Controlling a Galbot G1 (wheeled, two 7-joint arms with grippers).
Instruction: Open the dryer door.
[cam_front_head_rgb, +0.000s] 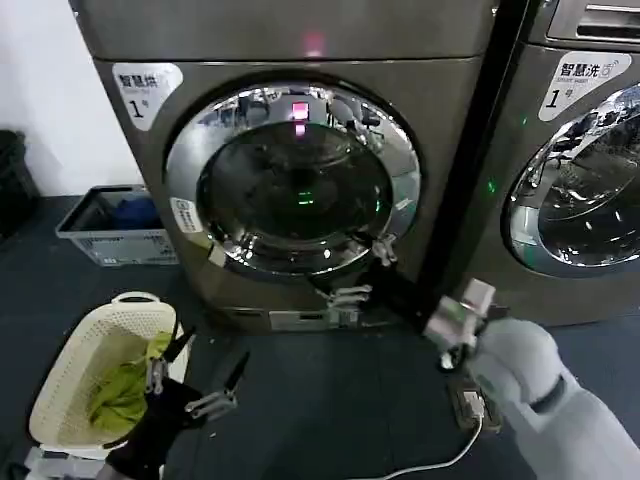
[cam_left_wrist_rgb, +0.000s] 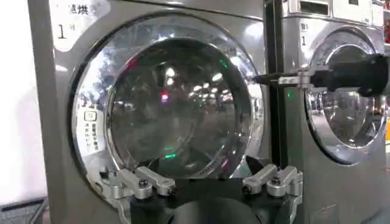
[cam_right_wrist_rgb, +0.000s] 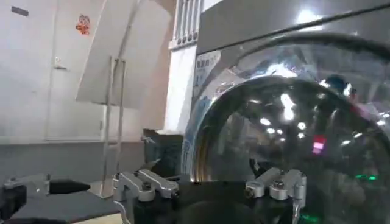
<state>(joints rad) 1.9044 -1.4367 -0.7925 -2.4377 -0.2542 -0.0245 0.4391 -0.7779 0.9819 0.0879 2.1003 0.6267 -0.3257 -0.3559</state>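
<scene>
**Right gripper at the closed dryer door**

The right gripper (cam_front_head_rgb: 362, 272) is reaching, fingers spread, to the lower right rim of the dryer (cam_front_head_rgb: 290, 150) door straight ahead. The left gripper (cam_front_head_rgb: 195, 380) is idling low, open, beside a laundry basket (cam_front_head_rgb: 70, 375).

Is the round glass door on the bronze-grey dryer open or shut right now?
Shut. The round glass door sits flush in the bronze-grey dryer front, with the right gripper at its lower right rim.

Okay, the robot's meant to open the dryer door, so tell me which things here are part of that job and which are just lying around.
Part of the job:
dryer, its round door shut
right gripper, jaws open at the door's lower right rim
left gripper, open, low by the basket

Just lying about:
neighbouring machine
white laundry basket with green cloth
grey crate
</scene>
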